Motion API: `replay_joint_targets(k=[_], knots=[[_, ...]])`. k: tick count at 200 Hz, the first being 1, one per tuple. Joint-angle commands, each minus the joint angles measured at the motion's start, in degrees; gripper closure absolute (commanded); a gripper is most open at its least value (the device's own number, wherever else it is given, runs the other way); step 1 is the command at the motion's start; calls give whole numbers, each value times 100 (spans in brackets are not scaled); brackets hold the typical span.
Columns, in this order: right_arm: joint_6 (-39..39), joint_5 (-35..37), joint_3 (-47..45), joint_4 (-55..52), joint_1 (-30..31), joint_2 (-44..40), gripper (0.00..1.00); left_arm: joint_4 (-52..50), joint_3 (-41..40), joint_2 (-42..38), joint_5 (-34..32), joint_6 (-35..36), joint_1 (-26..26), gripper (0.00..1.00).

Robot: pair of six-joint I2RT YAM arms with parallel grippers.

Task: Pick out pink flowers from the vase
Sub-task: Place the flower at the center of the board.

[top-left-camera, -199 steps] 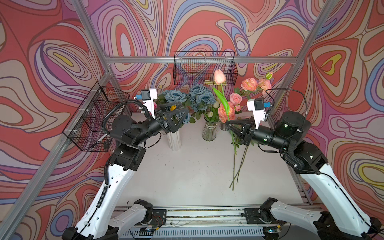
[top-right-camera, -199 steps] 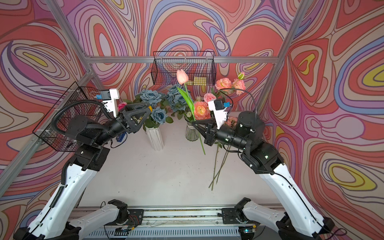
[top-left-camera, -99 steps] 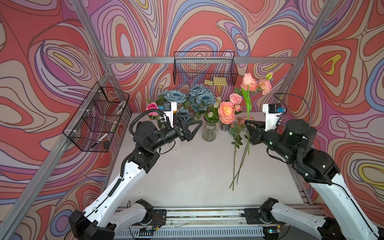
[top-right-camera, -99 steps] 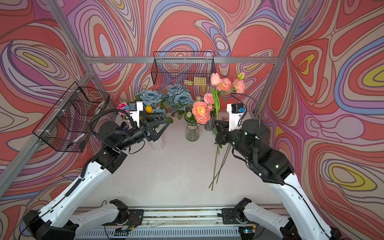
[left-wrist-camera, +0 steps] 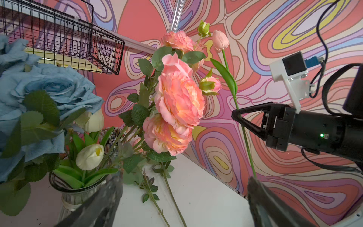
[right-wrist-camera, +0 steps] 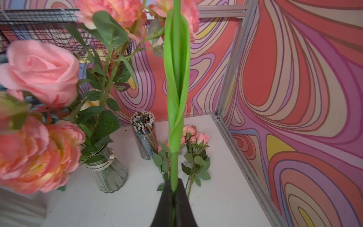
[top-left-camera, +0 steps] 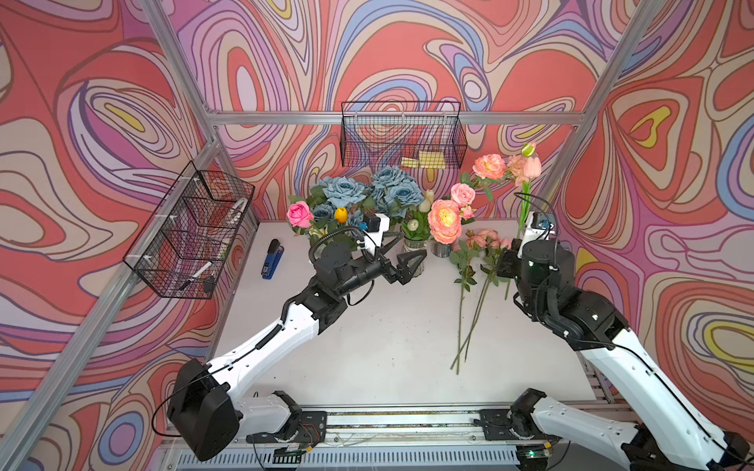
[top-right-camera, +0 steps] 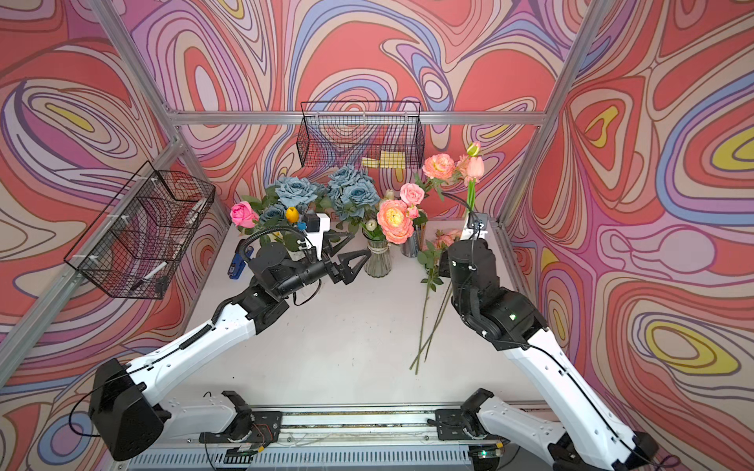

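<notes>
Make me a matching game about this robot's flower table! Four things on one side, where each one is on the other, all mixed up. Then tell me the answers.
Things:
1. pink tulip
2. stapler
3. yellow notes
4. white tulips

Places:
a. in the wire basket on the back wall
b. standing in the glass vase
c. pinched in the right gripper
d. lying on the table

Pairs: 1-c, 2-d, 3-a, 4-b.

Left fingers (left-wrist-camera: 102, 206) wide, right fingers (right-wrist-camera: 167, 204) together.

Two wire baskets (top-left-camera: 402, 134), one stapler (top-left-camera: 272, 259), one pencil jar (right-wrist-camera: 146, 141).
</notes>
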Motion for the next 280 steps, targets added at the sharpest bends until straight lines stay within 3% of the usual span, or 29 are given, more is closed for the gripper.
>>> replay_joint_targets(k=[1,34,56,191,280], knots=[[-58,211,-80,158,-328,199,100,774,-166,245,-615,648,-140,2],[431,-1413,-300,100,-1640,481,100,943,-218,603,-1077,1021,-366,2],[618,-2075,-522,255,-2050,648,100,849,-225,758,-1513,1306,-540,3],[907,-4753,-1342,1125,-2786,2184,100,1528,-822,920,-2345,1395,-671,3],[884,-5395,-1750,1591,-2824,3065,100,1631,-947,926,-2387,1173,-672,2]])
